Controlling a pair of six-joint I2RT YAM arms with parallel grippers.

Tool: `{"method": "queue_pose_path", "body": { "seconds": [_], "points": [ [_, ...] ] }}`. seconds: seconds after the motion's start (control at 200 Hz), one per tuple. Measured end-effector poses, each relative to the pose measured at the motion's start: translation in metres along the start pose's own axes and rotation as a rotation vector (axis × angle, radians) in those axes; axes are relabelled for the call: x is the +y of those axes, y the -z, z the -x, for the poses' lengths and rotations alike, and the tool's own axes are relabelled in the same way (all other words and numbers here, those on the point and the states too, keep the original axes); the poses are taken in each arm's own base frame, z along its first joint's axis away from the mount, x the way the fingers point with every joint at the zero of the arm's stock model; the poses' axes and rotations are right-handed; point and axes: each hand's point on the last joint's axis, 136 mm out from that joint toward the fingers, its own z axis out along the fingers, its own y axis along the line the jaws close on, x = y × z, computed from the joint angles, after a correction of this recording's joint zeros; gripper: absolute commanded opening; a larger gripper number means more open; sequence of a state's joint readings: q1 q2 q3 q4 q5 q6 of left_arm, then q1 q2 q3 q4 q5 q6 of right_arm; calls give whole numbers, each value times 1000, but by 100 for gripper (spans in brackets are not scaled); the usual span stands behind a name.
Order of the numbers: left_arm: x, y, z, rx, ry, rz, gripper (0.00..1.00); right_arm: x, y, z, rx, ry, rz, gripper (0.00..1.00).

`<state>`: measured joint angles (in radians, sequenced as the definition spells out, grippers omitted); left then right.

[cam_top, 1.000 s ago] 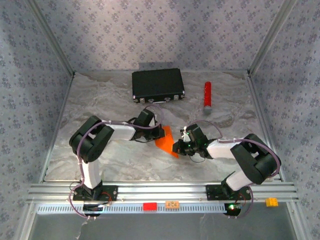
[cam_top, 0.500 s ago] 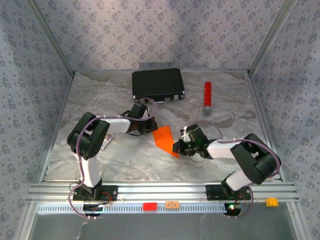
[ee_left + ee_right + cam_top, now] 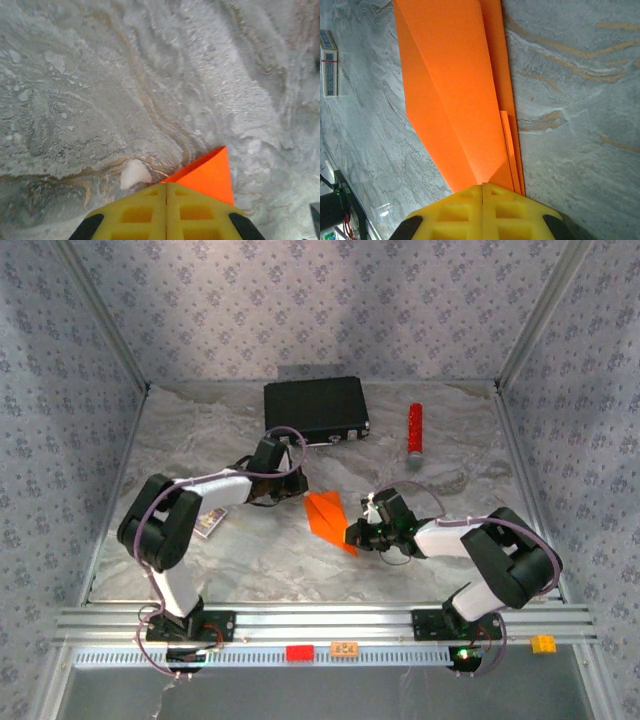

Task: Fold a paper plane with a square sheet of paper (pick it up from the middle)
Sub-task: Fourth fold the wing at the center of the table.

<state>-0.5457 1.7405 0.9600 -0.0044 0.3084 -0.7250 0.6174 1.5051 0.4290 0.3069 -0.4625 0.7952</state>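
The square sheet of paper point(image 3: 327, 517) is bright orange and folded into a pointed shape with layered flaps. It lies on the marbled table, left of the right arm. My right gripper point(image 3: 351, 536) is shut on its near end. In the right wrist view the paper point(image 3: 455, 95) runs straight out from between the closed yellow fingers point(image 3: 510, 212) of that gripper point(image 3: 483, 186). My left gripper point(image 3: 296, 494) sits at the paper's far left corner. Its jaws point(image 3: 166, 186) are pressed together, and an orange tip point(image 3: 212, 175) pokes out from under the right finger.
A black case point(image 3: 316, 410) lies at the back, and a red cylinder point(image 3: 414, 429) to its right. A small white card point(image 3: 208, 524) sits by the left arm's elbow, also seen at the card's spot point(image 3: 329, 62) in the right wrist view. Patterned walls close in three sides.
The left arm has swung back and to the left, off the top of the paper to its far corner. More of the orange sheet shows. The right gripper has held still.
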Motion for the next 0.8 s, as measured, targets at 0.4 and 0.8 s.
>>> {"method": "queue_pose_path", "body": {
  "seconds": [0.4,0.8],
  "points": [
    [-28,-15,-40,92,-93,-55,7,-1,2,-1,5,-4,-3,0],
    [-10,-40,-50,145,-67,-26,4,-1,5,-3,27,-16,-26,1]
  ]
}}
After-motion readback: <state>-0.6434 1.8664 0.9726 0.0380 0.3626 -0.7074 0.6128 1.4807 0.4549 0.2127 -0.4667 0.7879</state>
